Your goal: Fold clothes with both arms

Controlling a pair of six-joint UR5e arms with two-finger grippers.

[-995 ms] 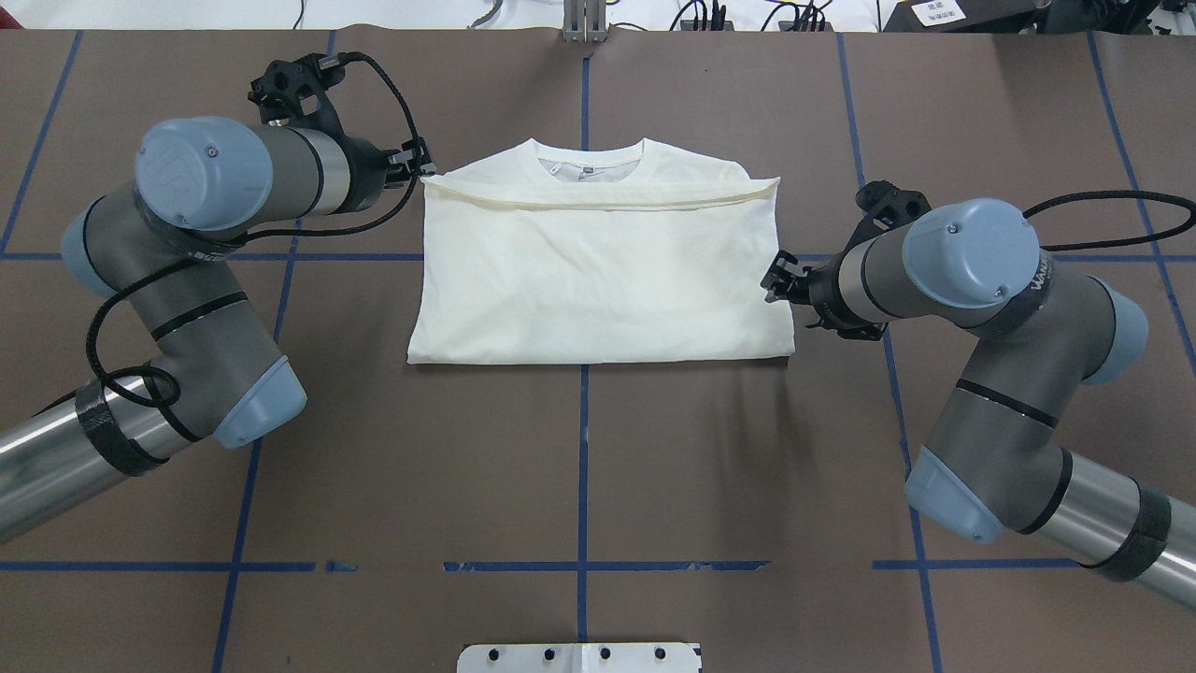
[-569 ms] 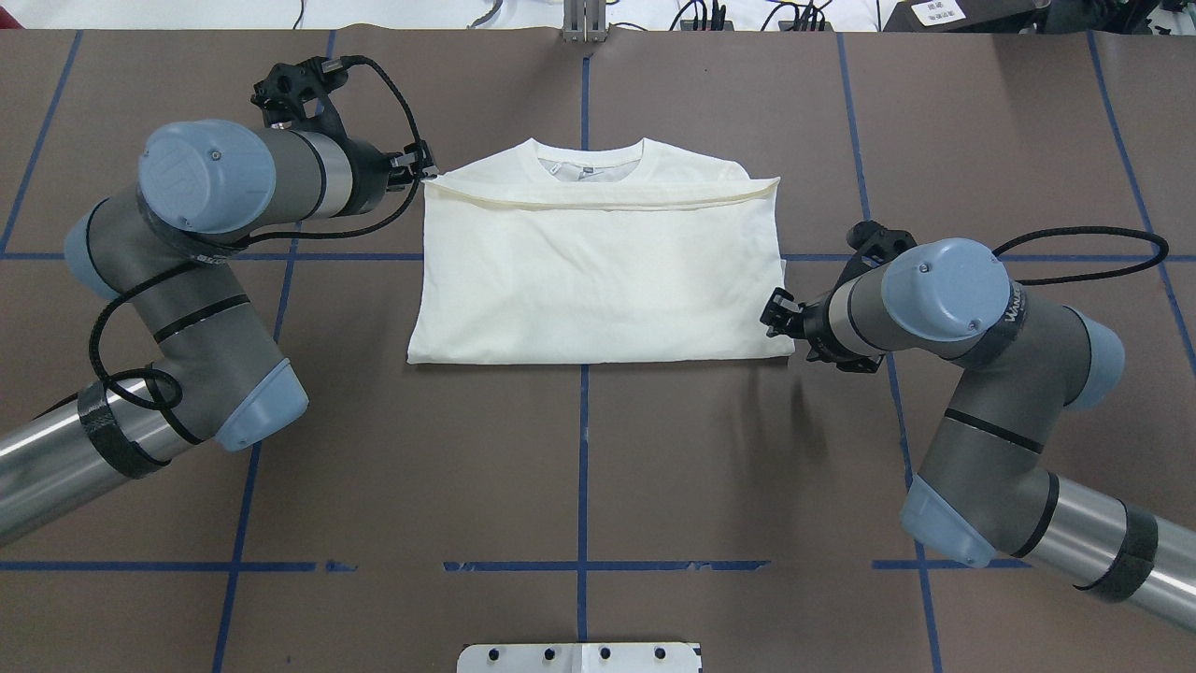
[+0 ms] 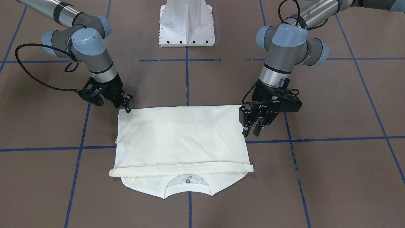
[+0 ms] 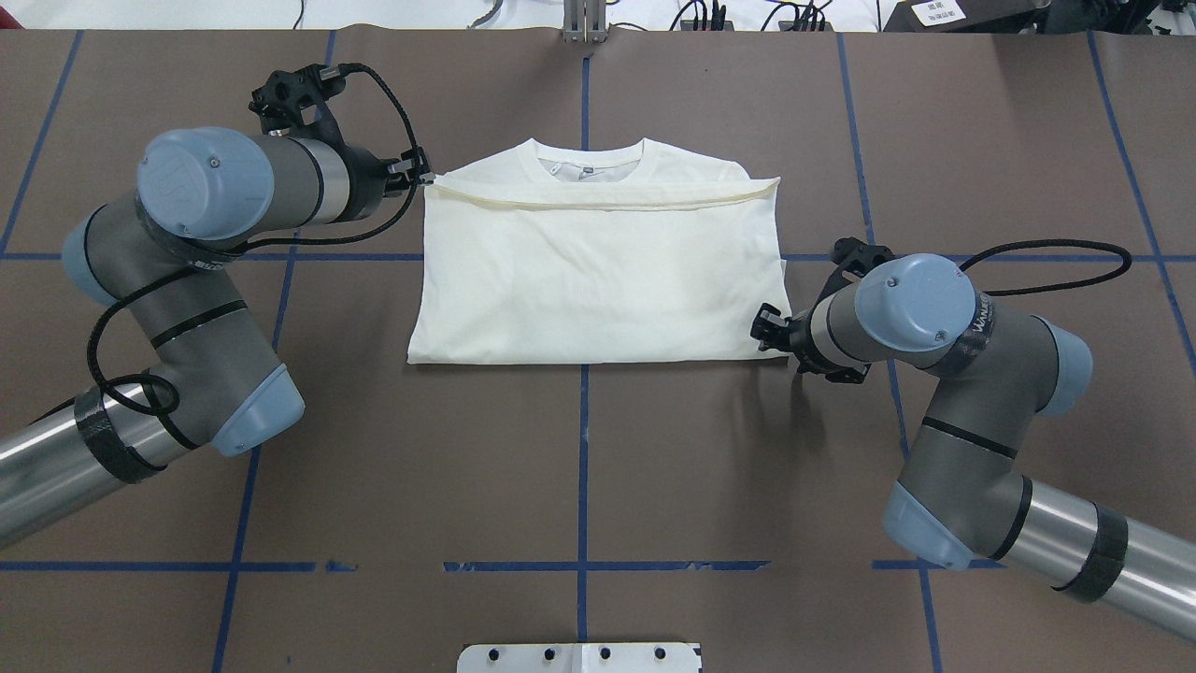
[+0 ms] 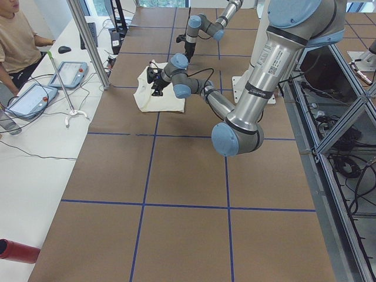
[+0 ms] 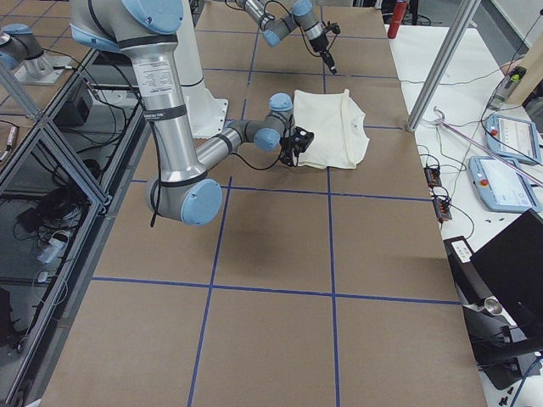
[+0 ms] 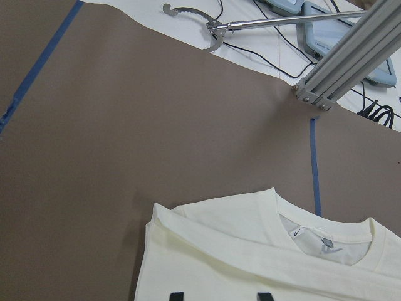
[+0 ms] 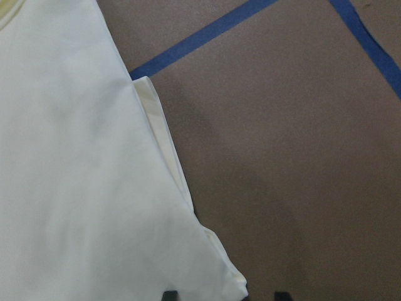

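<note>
The folded cream T-shirt (image 4: 598,280) lay plain side up mid-table (image 4: 579,467). The right hand (image 4: 764,329) stood wide at its near corner, the left hand (image 3: 251,130) wide by the far hem corner. Catching only the top layer would probably drag the fold apart. No container showed.

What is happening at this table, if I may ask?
Two silver-grey robot arms are folding a cream T-shirt, which lies doubled over on the brown table. The left arm holds its jaws open at the hem corner beside the collar; the right arm holds its jaws open at the shirt's near corner. Neither grips it yet.
</note>
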